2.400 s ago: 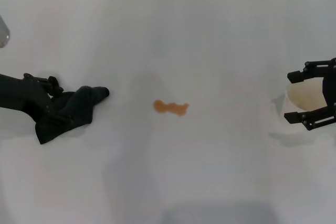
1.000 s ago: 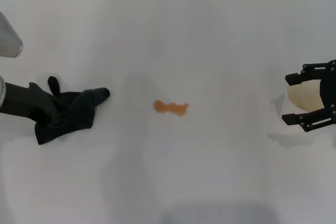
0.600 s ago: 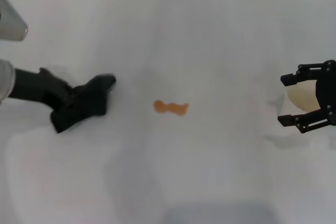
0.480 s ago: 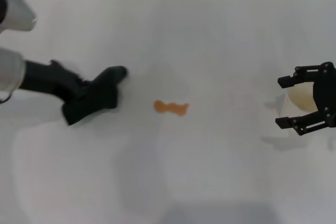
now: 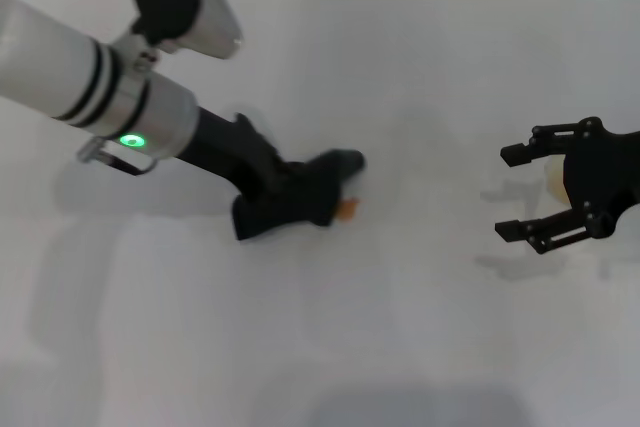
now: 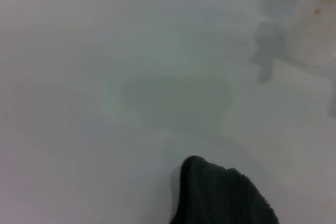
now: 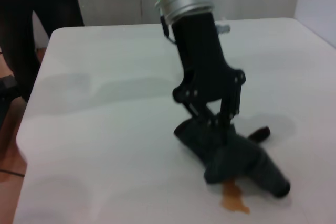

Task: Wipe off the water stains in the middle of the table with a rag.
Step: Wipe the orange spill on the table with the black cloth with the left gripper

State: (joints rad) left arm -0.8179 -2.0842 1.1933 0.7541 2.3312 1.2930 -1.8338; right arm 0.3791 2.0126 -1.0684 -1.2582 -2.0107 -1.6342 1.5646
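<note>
The left gripper [image 7: 212, 114], pinching the black rag [image 5: 295, 197], presses it onto the white table [image 5: 400, 67], with a stain [image 5: 347, 209] sliver peeking at its four o'clock; wiping looks barely begun, right gripper [image 5: 522, 192] spread idle.

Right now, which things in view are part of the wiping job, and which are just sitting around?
Part of the job:
- rag, held by the left tool, lying over part of the stain
- water stains, orange-brown, partly covered
- table

Just lying about:
- cream-coloured cup by the open right tool, which hovers idle at the table's right
</note>
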